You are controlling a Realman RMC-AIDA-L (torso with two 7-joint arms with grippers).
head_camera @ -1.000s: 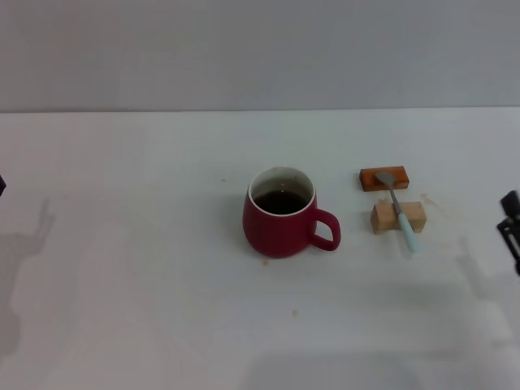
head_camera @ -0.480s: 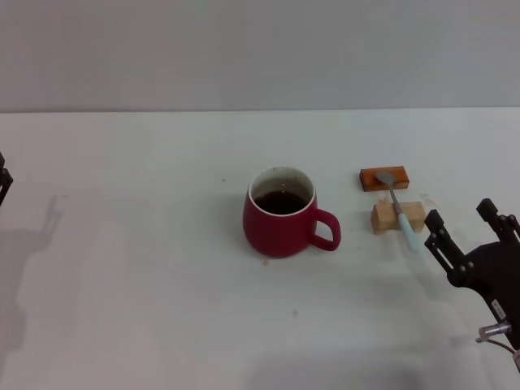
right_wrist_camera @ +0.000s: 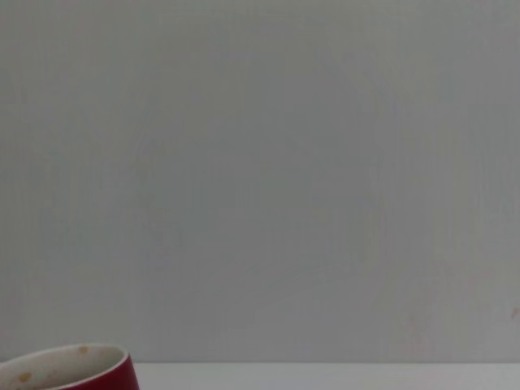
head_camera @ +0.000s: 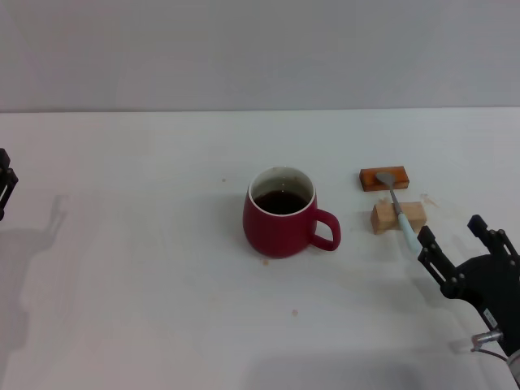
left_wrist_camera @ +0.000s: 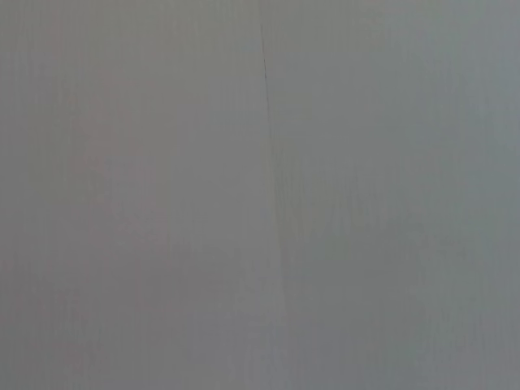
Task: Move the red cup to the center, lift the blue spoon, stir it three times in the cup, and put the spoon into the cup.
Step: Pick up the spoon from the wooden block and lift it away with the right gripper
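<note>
Table: I see a plain white top under a grey wall.
Cup: red, upright, dark liquid inside, handle toward the spoon.
Spoon: right of the cup, lying across two small blocks.
Right gripper: fingers apart, just near-side of the spoon handle's tip, right of the cup.
Left gripper: far left of the cup; I cannot tell its fingers' state.

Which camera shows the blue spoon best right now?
The head view: the blue spoon lies whole across the two blocks, near the open right gripper. Neither wrist view shows it; the right wrist catches only the red cup's rim.
</note>
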